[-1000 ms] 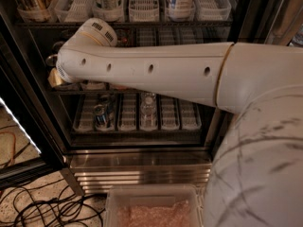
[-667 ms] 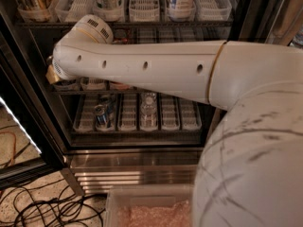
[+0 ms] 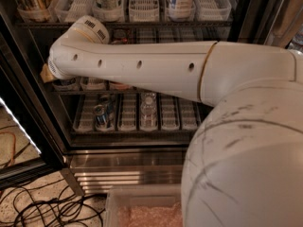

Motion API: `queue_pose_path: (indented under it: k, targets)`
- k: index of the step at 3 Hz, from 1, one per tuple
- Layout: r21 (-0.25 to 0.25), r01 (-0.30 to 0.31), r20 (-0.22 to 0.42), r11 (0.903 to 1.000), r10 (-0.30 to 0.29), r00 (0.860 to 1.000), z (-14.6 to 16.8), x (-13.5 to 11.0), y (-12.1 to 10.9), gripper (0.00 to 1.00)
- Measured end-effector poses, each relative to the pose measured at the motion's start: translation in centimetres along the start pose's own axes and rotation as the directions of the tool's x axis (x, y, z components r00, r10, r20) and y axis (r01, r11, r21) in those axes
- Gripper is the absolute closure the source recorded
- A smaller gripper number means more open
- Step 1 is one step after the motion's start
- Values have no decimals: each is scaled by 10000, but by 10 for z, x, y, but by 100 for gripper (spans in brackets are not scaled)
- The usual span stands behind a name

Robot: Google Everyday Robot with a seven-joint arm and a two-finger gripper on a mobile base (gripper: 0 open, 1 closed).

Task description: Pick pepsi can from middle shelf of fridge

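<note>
Pepsi can hidden by arm (image 3: 142, 65). Arm inside fridge (image 3: 128, 169) at middle shelf (image 3: 85, 91). Gripper behind arm, grip cannot tell. Grab, pull-out left.

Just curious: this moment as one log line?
arm inside fridge, at middle shelf | gripper hidden behind arm | pepsi can unseen

Black floor cables (image 3: 45, 206), clear bin (image 3: 142, 191), end effector hidden behind arm (image 3: 142, 66)
</note>
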State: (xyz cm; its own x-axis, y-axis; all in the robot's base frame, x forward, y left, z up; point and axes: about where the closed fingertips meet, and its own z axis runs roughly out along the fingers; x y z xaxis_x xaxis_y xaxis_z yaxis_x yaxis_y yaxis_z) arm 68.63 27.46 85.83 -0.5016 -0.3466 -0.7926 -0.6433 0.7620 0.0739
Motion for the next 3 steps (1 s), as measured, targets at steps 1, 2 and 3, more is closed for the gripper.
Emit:
queue_pose_path:
  k: [1,2,3]
  targets:
    - [-56,-133,169,9999,134,9998,4,-3,-4,27]
    - [13,-280,357,9996,279,9990,9,-8,-13,28]
    - [98,-289,511,9995,283,9983,13,-15,-17,30]
